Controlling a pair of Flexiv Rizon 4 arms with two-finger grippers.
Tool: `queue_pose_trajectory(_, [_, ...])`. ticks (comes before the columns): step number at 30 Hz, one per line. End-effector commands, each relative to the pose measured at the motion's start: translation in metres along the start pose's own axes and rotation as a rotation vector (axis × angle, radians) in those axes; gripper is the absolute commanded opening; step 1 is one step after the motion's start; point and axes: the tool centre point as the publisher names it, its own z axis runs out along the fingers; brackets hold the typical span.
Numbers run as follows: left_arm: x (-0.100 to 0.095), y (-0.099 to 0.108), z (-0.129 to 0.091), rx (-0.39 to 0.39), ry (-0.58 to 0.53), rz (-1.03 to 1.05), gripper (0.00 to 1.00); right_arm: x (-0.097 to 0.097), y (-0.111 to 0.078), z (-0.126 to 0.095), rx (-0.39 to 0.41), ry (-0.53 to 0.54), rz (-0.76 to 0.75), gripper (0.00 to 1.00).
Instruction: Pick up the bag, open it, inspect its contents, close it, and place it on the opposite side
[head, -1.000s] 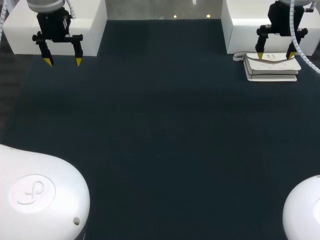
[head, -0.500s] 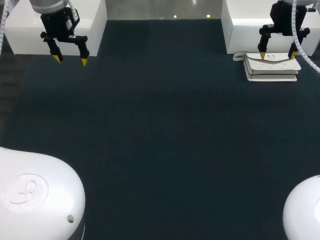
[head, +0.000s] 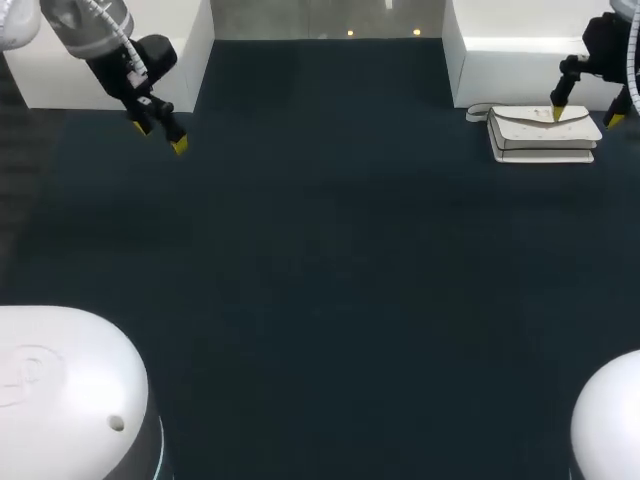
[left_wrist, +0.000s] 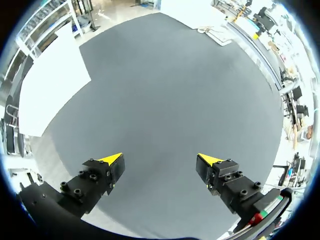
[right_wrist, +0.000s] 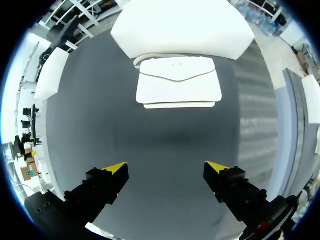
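A white flap bag (head: 535, 135) lies flat at the table's back right, its strap looped at its left end. In the head view my right gripper (head: 584, 117) hangs open over the bag's right end, with one yellow tip above the flap and the other past the edge. In the right wrist view the bag (right_wrist: 179, 82) lies ahead of the open right gripper (right_wrist: 167, 167), and nothing is between the fingers. My left gripper (head: 159, 137) is open and empty at the back left, turned at a slant. Its wrist view shows only dark table under the left gripper (left_wrist: 160, 160).
A white block (head: 185, 40) stands at the back left, and another white block (head: 500, 70) stands right behind the bag. The dark mat (head: 330, 280) covers the table. The arms' white housings (head: 60, 400) fill the near corners.
My left gripper has swung right and slightly nearer, turning to a slant. My right gripper has shifted right, from over the bag's middle to its right end. Both stayed open.
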Motion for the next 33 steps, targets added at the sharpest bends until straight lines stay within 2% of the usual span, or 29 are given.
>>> queue_pose_trajectory(1, [0.001, 0.005, 0.011, 0.257, 0.064, 0.405, 1.00, -0.013, 0.008, 0.008, 0.009, 0.058, 0.011, 1.00])
queue_pose_trajectory(12, [0.003, -0.008, 0.037, 0.449, 0.147, 0.644, 1.00, -0.028, 0.020, 0.024, 0.031, 0.114, 0.056, 1.00])
queue_pose_trajectory(20, [0.000, -0.022, 0.052, 0.504, 0.191, 0.705, 1.00, -0.035, 0.026, 0.029, 0.035, 0.139, 0.072, 1.00])
queue_pose_trajectory(33, [-0.004, -0.041, 0.072, 0.492, 0.241, 0.717, 1.00, -0.044, 0.037, 0.038, 0.032, 0.168, 0.087, 1.00])
